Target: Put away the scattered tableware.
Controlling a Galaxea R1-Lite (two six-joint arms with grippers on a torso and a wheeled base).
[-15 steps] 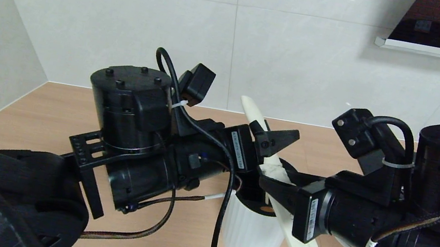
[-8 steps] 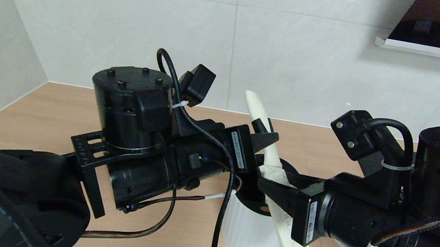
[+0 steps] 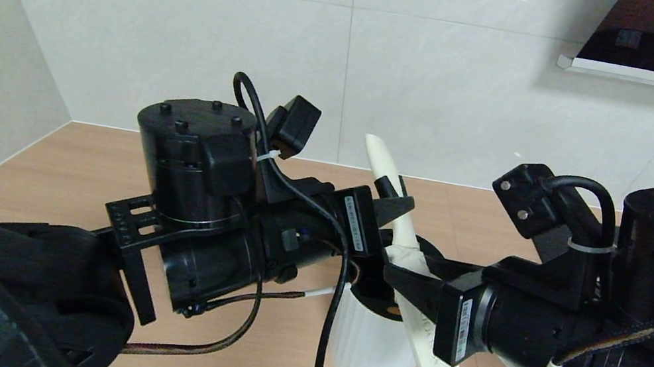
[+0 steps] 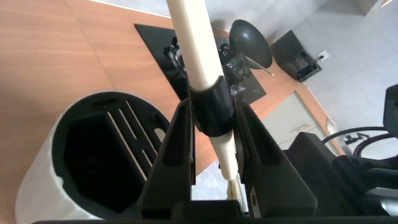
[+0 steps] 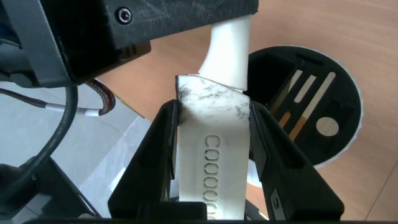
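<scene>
The white knife (image 3: 405,241) is up in the air, tipped on a slant. Its thin handle end points up toward the wall. Its wide flat end hangs low, out past the front edge of the desk (image 3: 68,165). It is not in the holder yet.

Both hands hold it. The left hand (image 3: 393,207) is pinched tight on the round handle. The right hand (image 3: 412,280) is loosening its hold on the flat wide part, just below the left one.

The white holder (image 3: 368,352) stands on the desk right under the two hands, close to the front edge. It is black inside and has empty slots in it.

I think the knife could slip or bend if the two hands pull different ways. It could also bump the rim on the way in and tip the holder, maybe off the desk
</scene>
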